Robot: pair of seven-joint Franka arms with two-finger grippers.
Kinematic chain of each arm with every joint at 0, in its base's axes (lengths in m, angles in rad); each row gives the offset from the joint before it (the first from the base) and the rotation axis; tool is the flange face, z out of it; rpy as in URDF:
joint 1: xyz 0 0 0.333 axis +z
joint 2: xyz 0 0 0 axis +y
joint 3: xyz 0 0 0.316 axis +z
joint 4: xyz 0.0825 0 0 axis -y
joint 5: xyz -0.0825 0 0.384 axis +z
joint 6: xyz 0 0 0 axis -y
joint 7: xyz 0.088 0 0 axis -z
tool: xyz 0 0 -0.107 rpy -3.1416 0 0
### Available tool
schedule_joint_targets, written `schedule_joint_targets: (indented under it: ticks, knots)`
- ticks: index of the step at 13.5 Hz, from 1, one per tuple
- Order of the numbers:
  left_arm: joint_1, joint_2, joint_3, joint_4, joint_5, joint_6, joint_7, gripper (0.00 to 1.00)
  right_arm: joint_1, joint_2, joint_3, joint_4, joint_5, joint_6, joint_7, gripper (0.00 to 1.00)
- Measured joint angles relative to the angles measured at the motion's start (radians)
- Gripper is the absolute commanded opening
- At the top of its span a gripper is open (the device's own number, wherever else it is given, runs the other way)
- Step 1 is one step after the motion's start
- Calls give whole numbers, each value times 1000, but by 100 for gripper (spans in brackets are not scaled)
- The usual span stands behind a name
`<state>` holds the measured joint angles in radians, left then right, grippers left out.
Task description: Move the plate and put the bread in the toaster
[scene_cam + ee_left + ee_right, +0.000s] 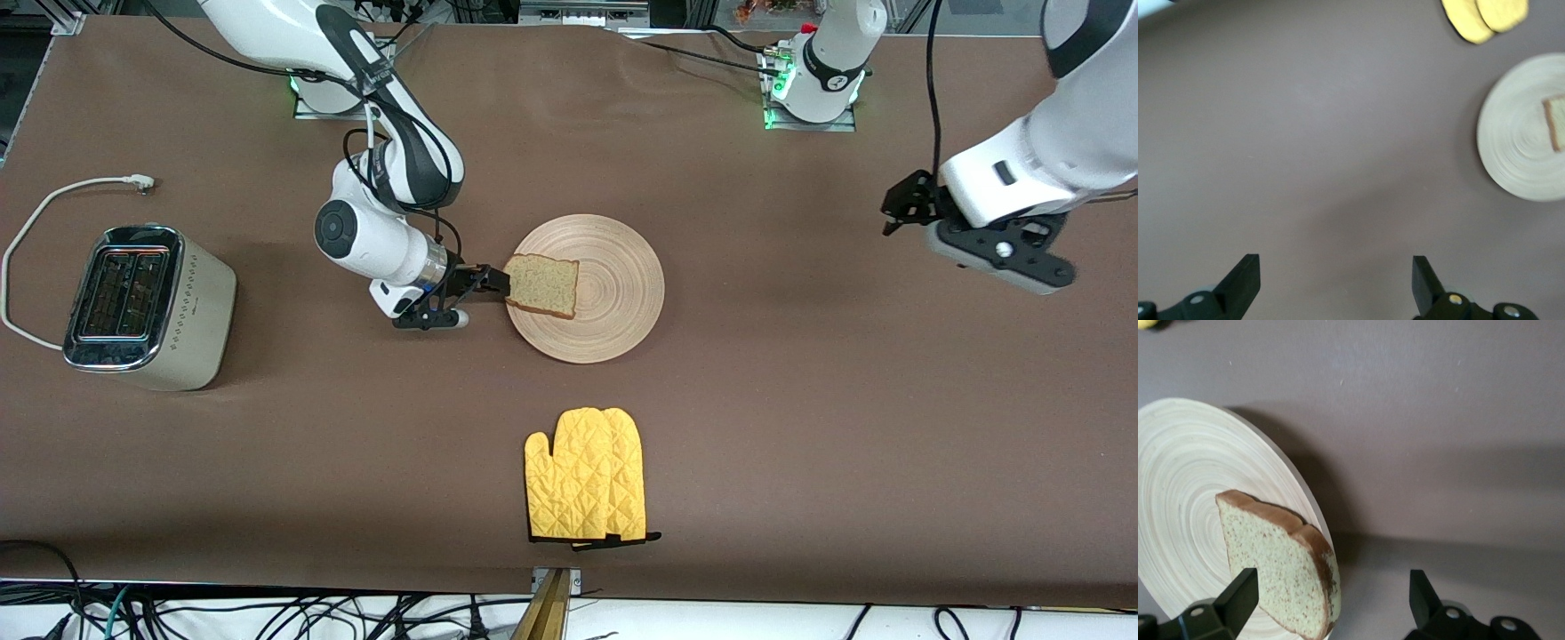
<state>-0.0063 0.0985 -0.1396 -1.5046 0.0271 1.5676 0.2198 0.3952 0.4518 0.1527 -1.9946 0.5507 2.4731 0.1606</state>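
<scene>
The round wooden plate (613, 302) lies mid-table. The bread (542, 284) rests on it at the rim toward the right arm's end, and the crust edge slightly overhangs the rim. My right gripper (496, 283) is low at that rim, open. In the right wrist view the bread (1271, 567) on the plate (1185, 487) sits partly between the spread fingers of the right gripper (1331, 587), not clamped. The toaster (147, 307) stands at the right arm's end, slots up. My left gripper (896, 209) hangs open and empty over bare table at the left arm's end, shown as the left gripper (1336, 270) in its wrist view.
A yellow oven mitt (587, 476) lies nearer the front camera than the plate. The toaster's white cord (36, 213) curls on the table beside it. The left wrist view also shows the plate (1518, 133), bread (1555, 123) and mitt (1485, 17).
</scene>
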Motion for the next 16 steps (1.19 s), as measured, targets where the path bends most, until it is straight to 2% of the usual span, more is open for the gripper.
schedule_joint_targets:
  ticks: [2,5,9,13,16]
  knots:
    - [-36,-50,79,-71,0,24,-77,100,0,0,14,-16,23,32,0,100]
    - [-59,-110,87,-158,0,44,-212,100,0,5,26,-38,51,70,1,99]
    - [-70,-142,83,-184,0,35,-246,100,7,32,32,-39,85,110,1,82]
    - [-75,-161,64,-190,0,19,-255,100,32,50,34,-39,102,140,1,53]
    - [-40,-161,71,-199,0,36,-255,100,34,50,34,-38,104,141,1,43]
